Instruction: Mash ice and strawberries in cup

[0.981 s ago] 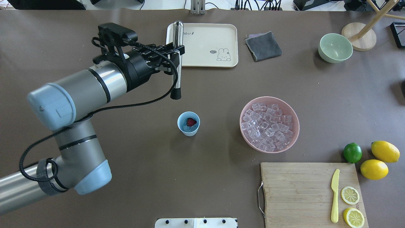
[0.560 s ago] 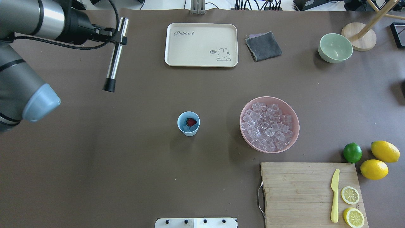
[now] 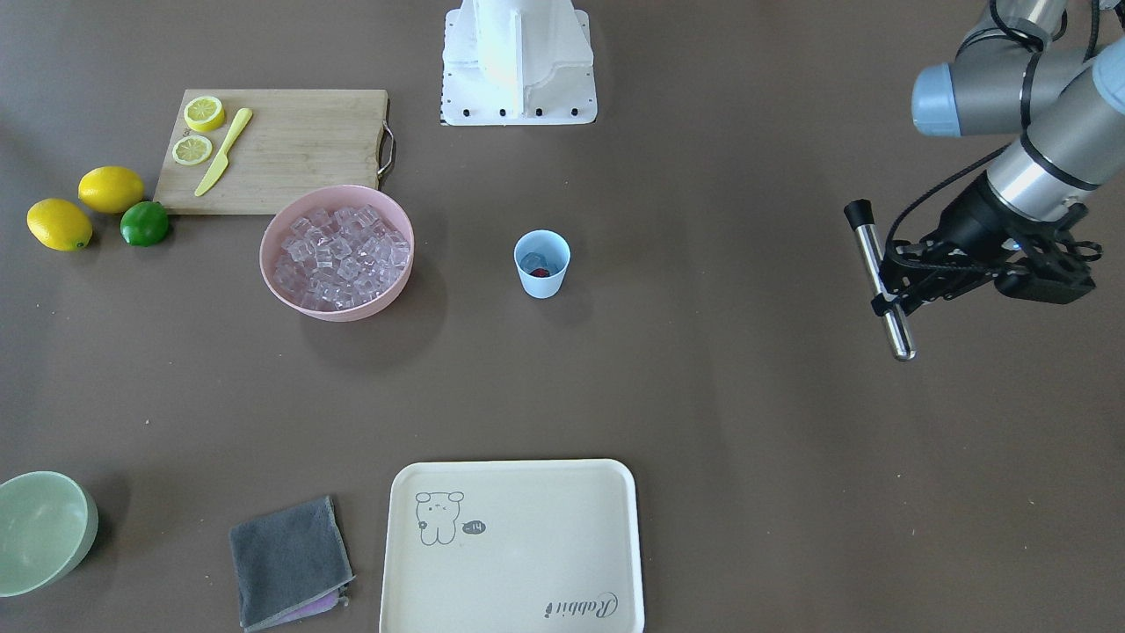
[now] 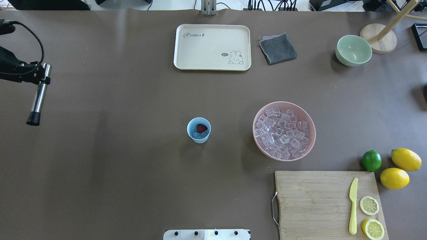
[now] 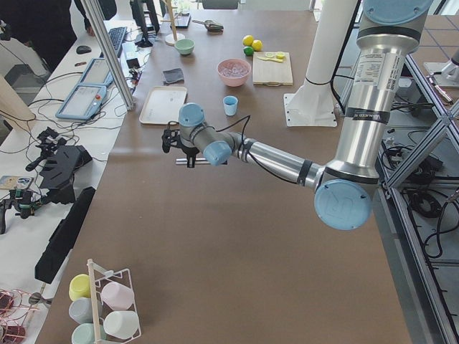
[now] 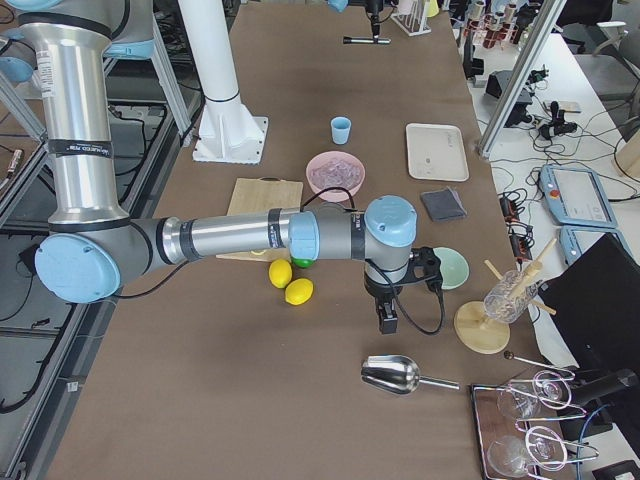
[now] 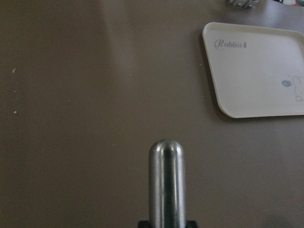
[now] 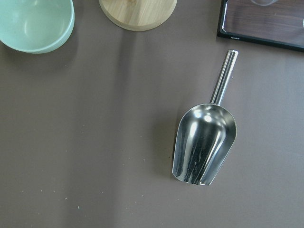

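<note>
The light-blue cup point(image 4: 198, 130) stands mid-table, also in the front view point(image 3: 541, 264). Inside it lie a red strawberry point(image 4: 201, 128) and a few clear ice cubes point(image 4: 196, 135). My left gripper point(image 4: 42, 79) is shut on a steel muddler point(image 4: 37, 100) with a black tip, far to the cup's left at the top view's left edge. It holds the muddler above the table in the front view point(image 3: 881, 281). My right gripper point(image 6: 387, 322) shows only in the exterior right view, past the lemons, and I cannot tell if it is open or shut.
A pink bowl point(image 4: 311, 133) of ice stands right of the cup. A cream tray point(image 4: 212, 46), grey cloth point(image 4: 277, 48) and pale green bowl point(image 4: 353, 50) lie at the far side. A cutting board point(image 4: 313, 200) with knife and lemon slices, a lime point(image 4: 371, 160) and lemons are near right. A steel scoop point(image 8: 204, 142) lies under the right wrist.
My left arm has swung away from the tray to the top view's far left, carrying the muddler with it. The cup and its contents have not moved.
</note>
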